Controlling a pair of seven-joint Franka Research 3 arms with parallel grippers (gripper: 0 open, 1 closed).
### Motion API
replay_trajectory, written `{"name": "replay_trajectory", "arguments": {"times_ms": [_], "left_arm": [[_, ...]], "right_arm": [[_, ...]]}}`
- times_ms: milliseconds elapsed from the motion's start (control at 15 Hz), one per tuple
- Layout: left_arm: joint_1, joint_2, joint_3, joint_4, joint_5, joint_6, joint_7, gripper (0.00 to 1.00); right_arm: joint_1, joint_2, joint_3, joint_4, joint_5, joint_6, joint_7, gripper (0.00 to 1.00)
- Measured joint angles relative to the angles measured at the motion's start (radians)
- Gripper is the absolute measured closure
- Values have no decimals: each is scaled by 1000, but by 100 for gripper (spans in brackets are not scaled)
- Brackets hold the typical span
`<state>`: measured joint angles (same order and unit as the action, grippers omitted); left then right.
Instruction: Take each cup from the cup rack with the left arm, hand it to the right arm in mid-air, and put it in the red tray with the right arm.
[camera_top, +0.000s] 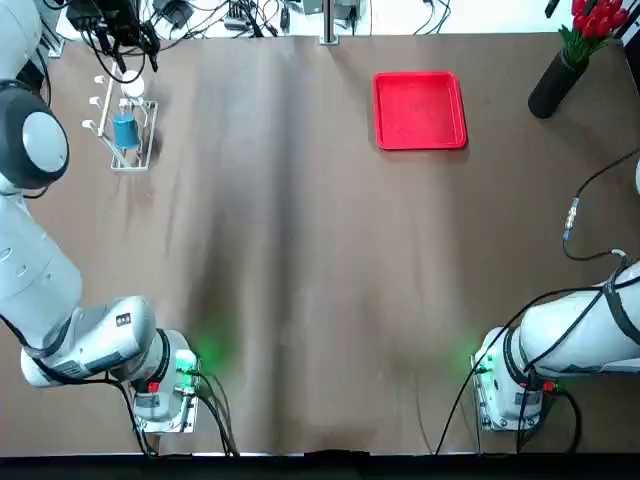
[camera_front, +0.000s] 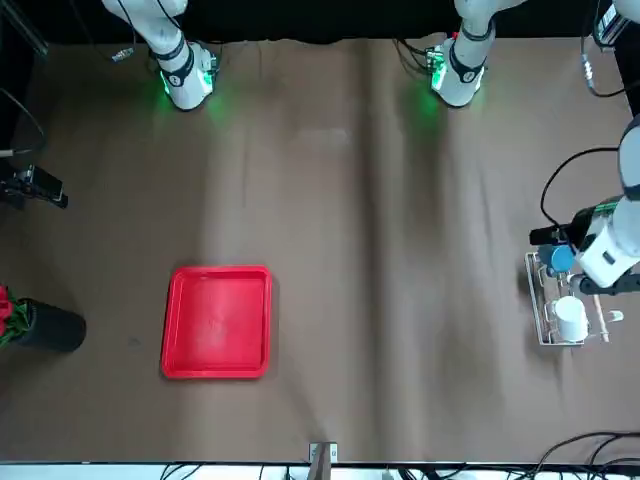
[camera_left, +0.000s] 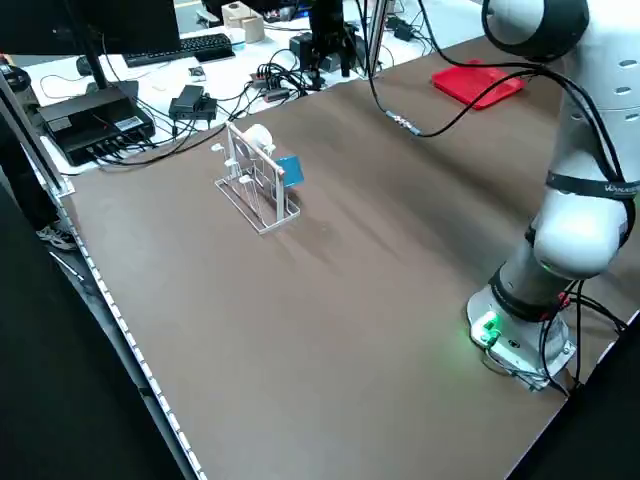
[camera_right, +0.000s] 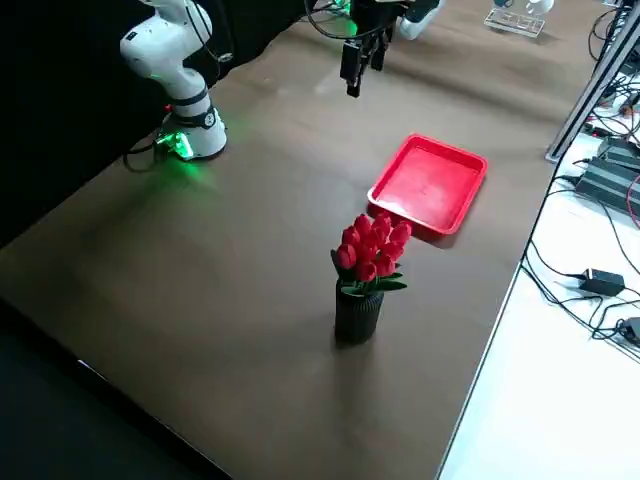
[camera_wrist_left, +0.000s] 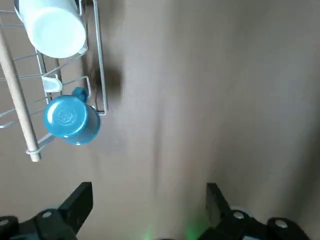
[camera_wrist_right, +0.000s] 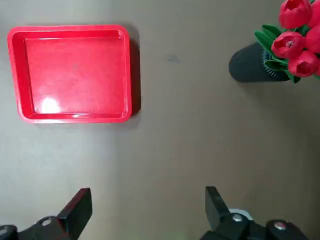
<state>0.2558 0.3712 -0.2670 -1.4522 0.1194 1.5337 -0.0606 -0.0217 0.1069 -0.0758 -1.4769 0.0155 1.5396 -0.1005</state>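
Spread wide and holding nothing, the fingers of the left gripper (camera_wrist_left: 149, 210) are up by the cup rack (camera_top: 153, 135). The blue cup (camera_wrist_left: 71, 117) is the likelier first pick: it hangs on the rack with its base outward and its handle turned in toward the wire. Square the fingers to its sides, close gently on the body, and draw it off along its peg, past the knob, before lifting; a sideways pull could drag the light rack. The white cup (camera_wrist_left: 56, 31) hangs just beside it on the same rack, so keep the outer finger from nudging it. Loose cable (camera_left: 440, 128) loops by the left arm and could snag. Across the surface (camera_top: 300, 250), the right gripper (camera_wrist_right: 149, 212) waits over its own side, also wide open and empty. Farther off lies the red tray (camera_top: 420, 112), and past it a black vase of red tulips (camera_top: 556, 86) that the right arm should clear.
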Motion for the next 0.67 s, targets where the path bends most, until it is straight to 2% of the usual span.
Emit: {"name": "replay_trajectory", "arguments": {"times_ms": [400, 667], "left_arm": [[12, 25, -1, -77, 87, 78, 162, 0], [97, 25, 1, -148, 98, 154, 327, 0]], "right_arm": [[-12, 0, 0, 0, 0, 0, -43, 0], [-12, 0, 1, -9, 0, 0, -46, 0]]}}
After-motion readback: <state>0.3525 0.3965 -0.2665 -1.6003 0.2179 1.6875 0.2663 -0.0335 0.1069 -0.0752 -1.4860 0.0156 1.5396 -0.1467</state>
